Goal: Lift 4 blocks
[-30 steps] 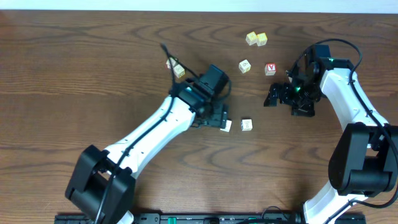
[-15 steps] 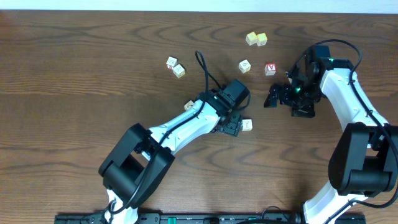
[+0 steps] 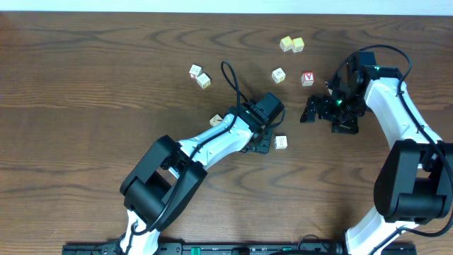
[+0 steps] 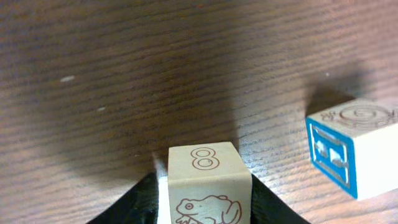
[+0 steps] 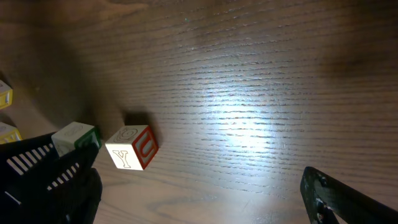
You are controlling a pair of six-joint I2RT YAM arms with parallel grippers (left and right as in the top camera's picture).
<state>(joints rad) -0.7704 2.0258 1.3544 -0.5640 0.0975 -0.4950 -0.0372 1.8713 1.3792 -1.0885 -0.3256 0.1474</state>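
Left claw, centre of the overhead view, is closing on a pale wooden cube printed with an 8 and a frog. To its right, apart, a whitish wooden cube with a blue-bordered face sits on the brown wooden tabletop. Right claw stands spread wide, with the red-faced Y cube at the lower left of its view. Two yellow-tinted cubes lie at the overhead's top.

Dark brown wood-grain table fills nearly whole overhead view. Thin pale strip along far edge, wall or floor unclear. Bright glare on wood, rt wrist view.
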